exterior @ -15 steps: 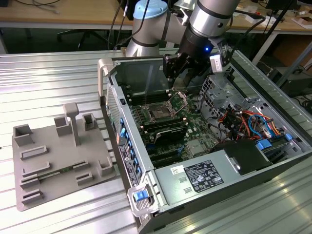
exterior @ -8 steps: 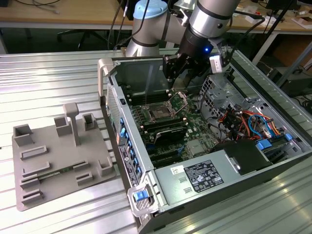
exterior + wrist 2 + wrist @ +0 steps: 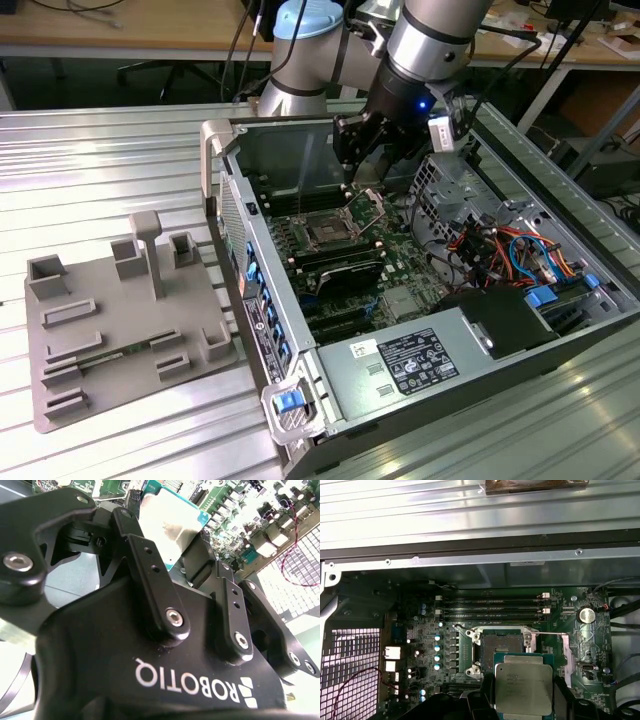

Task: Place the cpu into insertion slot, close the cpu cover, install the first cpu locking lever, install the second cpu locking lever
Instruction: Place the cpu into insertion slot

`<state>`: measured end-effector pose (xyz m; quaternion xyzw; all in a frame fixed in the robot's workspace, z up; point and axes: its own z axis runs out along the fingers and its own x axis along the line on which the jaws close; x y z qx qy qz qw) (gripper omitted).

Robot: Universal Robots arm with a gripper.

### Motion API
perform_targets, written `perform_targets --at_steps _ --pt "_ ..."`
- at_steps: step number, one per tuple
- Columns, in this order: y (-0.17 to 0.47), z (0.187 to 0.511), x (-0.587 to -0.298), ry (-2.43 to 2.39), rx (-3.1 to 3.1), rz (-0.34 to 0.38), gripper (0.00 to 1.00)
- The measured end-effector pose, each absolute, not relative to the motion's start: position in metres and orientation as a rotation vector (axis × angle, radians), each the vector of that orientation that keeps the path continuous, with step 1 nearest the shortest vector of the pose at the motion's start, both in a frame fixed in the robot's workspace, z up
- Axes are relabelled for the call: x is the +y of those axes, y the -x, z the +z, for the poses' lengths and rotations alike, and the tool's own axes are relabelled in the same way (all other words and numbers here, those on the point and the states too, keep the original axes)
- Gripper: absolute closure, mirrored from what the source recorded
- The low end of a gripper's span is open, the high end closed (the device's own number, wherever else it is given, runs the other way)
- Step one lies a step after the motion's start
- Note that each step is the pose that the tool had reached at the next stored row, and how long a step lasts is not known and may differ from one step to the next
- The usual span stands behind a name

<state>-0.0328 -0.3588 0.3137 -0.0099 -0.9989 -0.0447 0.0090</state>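
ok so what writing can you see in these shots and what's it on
White brand lettering on the black gripper, upside down in the second wrist view; left unquoted.
Print on the silvery square cpu the gripper holds: too small to read.
White label on the grey power supply box: too small to read.

The Universal Robots arm (image 3: 432,35) comes down from above and behind the insertion slot (image 3: 328,232), its silver-grey tube slanting toward the exterior view's left as it descends. Its black wrist (image 3: 405,100), lit by a small blue light, hangs above the slot. Below the wrist the black gripper (image 3: 362,150) points downward, clear of the slot and a little to its far side. In both wrist views the two fingers (image 3: 145,565) (image 3: 563,700) are clamped on opposite edges of the cpu (image 3: 167,525) (image 3: 523,687). They hold it flat, near the slot but not seated in it.
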Motion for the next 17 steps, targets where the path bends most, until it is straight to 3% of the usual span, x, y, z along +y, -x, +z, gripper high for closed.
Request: perform_targets --at_steps 17 --pt "0.0328 0.3070 -0.3588 0.031 -3.120 -0.140 0.45"
